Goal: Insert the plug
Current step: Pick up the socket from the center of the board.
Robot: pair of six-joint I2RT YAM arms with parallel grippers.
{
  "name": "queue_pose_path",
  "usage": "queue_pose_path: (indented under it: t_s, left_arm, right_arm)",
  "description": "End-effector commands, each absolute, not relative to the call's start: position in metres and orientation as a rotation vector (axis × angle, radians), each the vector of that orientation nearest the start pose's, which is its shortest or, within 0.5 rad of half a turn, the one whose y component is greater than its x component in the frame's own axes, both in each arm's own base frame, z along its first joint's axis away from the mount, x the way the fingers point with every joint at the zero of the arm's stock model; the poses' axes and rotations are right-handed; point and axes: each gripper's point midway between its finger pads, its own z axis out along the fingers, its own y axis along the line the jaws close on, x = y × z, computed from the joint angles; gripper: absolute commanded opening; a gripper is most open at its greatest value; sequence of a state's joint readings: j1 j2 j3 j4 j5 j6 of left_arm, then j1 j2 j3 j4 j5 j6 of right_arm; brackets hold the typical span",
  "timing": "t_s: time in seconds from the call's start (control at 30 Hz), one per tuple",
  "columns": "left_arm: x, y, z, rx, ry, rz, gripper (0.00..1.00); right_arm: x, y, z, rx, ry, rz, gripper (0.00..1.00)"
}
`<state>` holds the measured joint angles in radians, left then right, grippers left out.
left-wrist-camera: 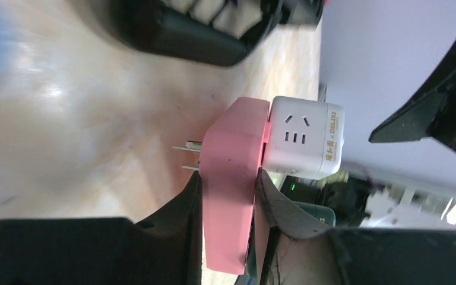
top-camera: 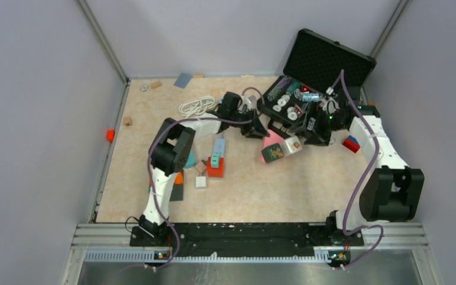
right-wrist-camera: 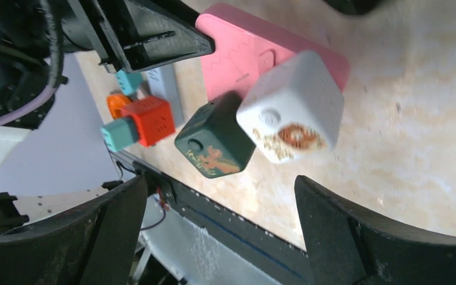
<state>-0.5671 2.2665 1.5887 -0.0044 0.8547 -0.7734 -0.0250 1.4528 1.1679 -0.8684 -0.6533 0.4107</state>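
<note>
My left gripper (left-wrist-camera: 228,178) is shut on a flat pink adaptor (left-wrist-camera: 231,154) and holds it upright. Three metal prongs (left-wrist-camera: 187,155) stick out of its left face. A white socket cube (left-wrist-camera: 304,136) sits flush against its right face. A dark green cube (left-wrist-camera: 316,211) is partly hidden behind my finger. In the top view the left gripper (top-camera: 260,129) holds the pink adaptor (top-camera: 271,139) mid-table, beside the white cube (top-camera: 293,144) and the green cube (top-camera: 272,153). My right gripper (right-wrist-camera: 219,184) is open and empty above the white cube (right-wrist-camera: 294,107), the green cube (right-wrist-camera: 217,142) and the pink adaptor (right-wrist-camera: 255,47).
An open black case (top-camera: 326,59) with small parts stands at the back right. An orange cube (top-camera: 216,168) with a teal plug (top-camera: 214,159), a grey strip (top-camera: 218,145) and a small white cube (top-camera: 200,181) lie left of centre. A coiled white cable (top-camera: 197,107) lies behind.
</note>
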Motion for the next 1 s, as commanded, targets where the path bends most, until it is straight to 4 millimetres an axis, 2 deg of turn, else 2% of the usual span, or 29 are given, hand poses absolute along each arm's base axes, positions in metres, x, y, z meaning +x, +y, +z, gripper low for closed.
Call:
queue_pose_path:
  t_s: [0.0,0.1,0.2,0.37,0.4,0.5,0.63,0.87,0.97]
  left_arm:
    - [0.425,-0.370,0.221,0.032,2.108,-1.617,0.00]
    - [0.438,-0.342,0.251,-0.092,2.002,-1.613,0.00]
    - [0.442,-0.318,0.281,-0.191,1.880,-1.660,0.00]
    - [0.435,-0.292,0.313,-0.233,1.741,-1.732,0.00]
    - [0.432,-0.289,0.318,-0.229,1.721,-1.745,0.00]
    - [0.421,-0.280,0.331,-0.256,1.660,-1.791,0.00]
    - [0.409,-0.271,0.338,-0.315,1.601,-1.838,0.00]
    - [0.397,-0.264,0.346,-0.337,1.554,-1.865,0.00]
    - [0.396,-0.264,0.349,-0.336,1.547,-1.871,0.00]
  right_arm:
    - [0.328,0.119,0.245,0.197,2.370,1.062,0.92]
    - [0.334,0.128,0.262,0.196,2.276,1.140,0.92]
    - [0.342,0.136,0.276,0.239,2.161,1.239,0.93]
    - [0.351,0.152,0.281,0.325,2.013,1.418,0.93]
    - [0.352,0.160,0.282,0.313,1.998,1.446,0.93]
    - [0.355,0.183,0.282,0.269,1.992,1.499,0.92]
    - [0.364,0.208,0.289,0.235,1.941,1.553,0.89]
    - [0.382,0.219,0.285,0.314,1.882,1.560,0.80]
    - [0.386,0.224,0.282,0.298,1.885,1.588,0.72]
